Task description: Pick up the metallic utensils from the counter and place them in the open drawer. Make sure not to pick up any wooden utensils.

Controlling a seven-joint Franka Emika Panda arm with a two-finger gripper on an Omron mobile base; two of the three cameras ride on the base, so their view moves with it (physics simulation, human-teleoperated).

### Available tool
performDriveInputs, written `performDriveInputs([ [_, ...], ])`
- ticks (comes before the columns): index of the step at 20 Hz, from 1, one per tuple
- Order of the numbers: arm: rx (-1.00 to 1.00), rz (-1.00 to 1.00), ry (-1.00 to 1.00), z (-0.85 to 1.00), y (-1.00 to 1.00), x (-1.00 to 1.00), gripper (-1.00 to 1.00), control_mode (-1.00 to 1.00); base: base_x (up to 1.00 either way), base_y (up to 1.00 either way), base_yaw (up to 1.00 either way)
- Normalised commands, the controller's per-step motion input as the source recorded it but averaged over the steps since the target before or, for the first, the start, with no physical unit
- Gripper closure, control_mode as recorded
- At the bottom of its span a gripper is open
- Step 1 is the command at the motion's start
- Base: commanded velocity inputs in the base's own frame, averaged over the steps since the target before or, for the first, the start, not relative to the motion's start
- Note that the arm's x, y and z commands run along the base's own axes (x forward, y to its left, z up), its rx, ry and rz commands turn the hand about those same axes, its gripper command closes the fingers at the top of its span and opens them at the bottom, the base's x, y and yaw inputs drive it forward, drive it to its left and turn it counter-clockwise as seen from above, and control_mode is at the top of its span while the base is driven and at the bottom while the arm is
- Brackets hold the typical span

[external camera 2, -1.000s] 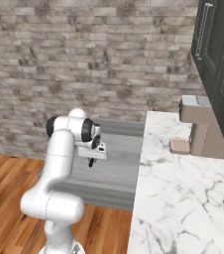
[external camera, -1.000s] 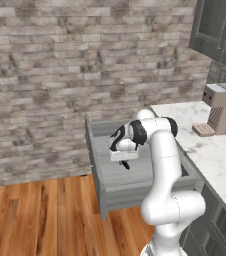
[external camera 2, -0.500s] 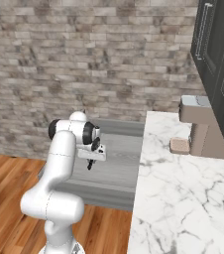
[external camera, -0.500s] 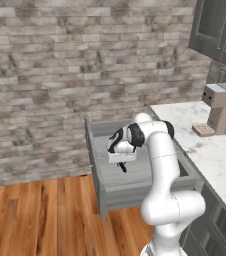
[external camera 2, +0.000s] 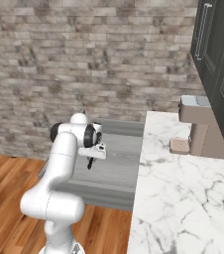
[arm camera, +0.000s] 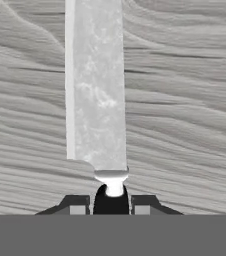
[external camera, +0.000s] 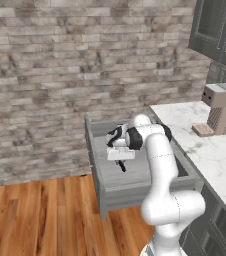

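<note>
The gripper (arm camera: 111, 202), nearly closed, pinches the black handle of the stiff, light, slippery knife (arm camera: 96, 85) over the open drawer (external camera: 135, 187).

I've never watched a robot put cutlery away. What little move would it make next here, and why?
Probably spread its fingers a bit wider to let go. The knife hangs between them by its black handle, blade roughly level over the grey floor of the open drawer, so it is already where it belongs. How close the blade is to the floor I cannot tell.
</note>
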Motion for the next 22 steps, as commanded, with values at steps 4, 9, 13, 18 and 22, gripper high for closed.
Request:
performDriveInputs([
  [4, 0.0, 0.0, 0.0, 0.22, 0.04, -0.04, -1.0, -1.0, 0.0, 0.0, 0.0],
  [9, 0.0, 0.0, -0.02, 0.51, 0.0, -0.15, -1.0, -1.0, 0.0, 0.0, 0.0],
  [13, 0.0, 0.0, -0.09, 0.87, 0.0, -0.6, -1.0, -1.0, 0.0, 0.0, 0.0],
  [18, 0.0, 0.0, -0.06, 0.98, 0.0, -0.5, -1.0, -1.0, 0.0, 0.0, 0.0],
  [22, 0.0, 0.0, -0.03, 0.79, 0.0, -0.36, -1.0, -1.0, 0.0, 0.0, 0.0],
])
